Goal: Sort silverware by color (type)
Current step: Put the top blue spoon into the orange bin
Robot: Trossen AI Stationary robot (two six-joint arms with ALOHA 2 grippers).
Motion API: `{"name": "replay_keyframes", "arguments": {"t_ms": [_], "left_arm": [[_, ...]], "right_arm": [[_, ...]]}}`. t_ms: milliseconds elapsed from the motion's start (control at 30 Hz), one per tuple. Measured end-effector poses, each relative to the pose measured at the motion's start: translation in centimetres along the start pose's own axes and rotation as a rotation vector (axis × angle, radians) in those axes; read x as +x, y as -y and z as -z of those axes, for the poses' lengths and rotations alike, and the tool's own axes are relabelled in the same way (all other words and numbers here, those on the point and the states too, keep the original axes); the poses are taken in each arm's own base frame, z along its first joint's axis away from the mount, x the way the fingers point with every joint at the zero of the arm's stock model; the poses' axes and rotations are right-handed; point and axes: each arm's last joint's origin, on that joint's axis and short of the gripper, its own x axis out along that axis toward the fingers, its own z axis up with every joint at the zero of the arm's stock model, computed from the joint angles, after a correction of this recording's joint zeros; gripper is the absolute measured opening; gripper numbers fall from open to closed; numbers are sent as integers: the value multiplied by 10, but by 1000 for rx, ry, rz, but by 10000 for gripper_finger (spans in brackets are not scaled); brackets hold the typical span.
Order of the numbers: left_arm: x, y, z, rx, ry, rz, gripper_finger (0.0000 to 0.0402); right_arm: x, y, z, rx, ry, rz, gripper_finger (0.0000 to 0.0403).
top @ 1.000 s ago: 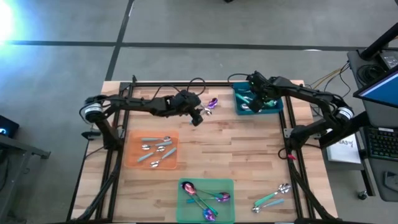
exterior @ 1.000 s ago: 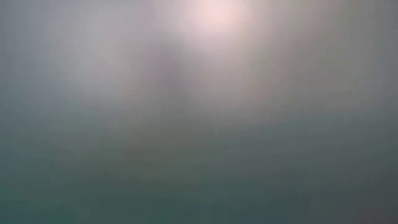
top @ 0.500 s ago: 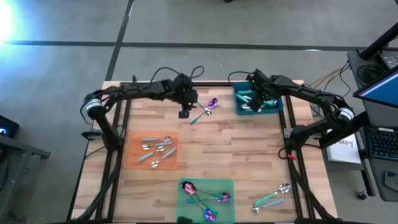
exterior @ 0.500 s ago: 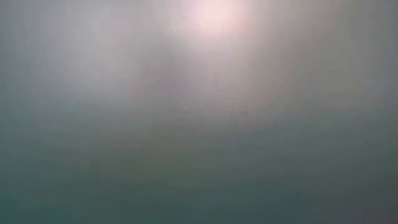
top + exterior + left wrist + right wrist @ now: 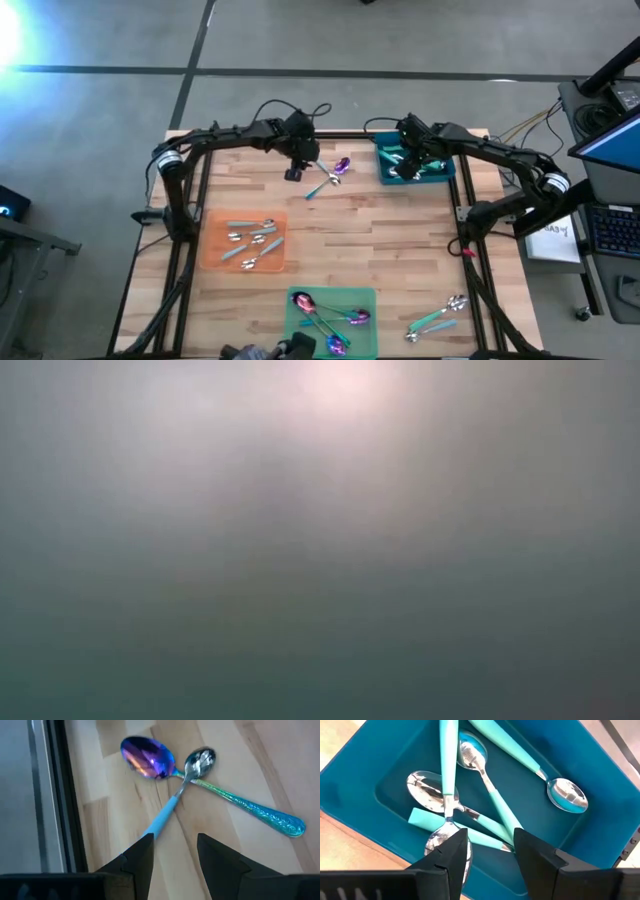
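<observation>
Left gripper (image 5: 172, 852), fingers parted and empty, hovers over crossed spoons (image 5: 175, 770) near the table's far edge, probably choosing; right gripper (image 5: 490, 847), parted, over the teal bin (image 5: 600, 795).

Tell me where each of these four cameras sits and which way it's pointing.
High view: overhead, straight down on the table; both arms show.
Low view: only a grey-pink blur; nothing can be made out.
Left wrist view: on the left arm, looking past the open left end effector at a purple spoon crossed with a silver spoon.
Right wrist view: on the right arm, its end effector over silver spoons in the teal bin.
Shared: the crossed spoons and the bin also appear from overhead.
</observation>
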Motion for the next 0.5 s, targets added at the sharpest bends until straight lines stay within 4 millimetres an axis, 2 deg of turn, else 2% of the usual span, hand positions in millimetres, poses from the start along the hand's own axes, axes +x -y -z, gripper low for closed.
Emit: {"name": "replay_keyframes", "arguments": {"t_ms": [233,500], "left_arm": [[11,-21,-5,42,-67,74,135],[42,-39,-13,20,-129,169,135]], "right_arm": [[0,-1,0,14,1,0,153],[0,-1,0,15,0,0,148]]}}
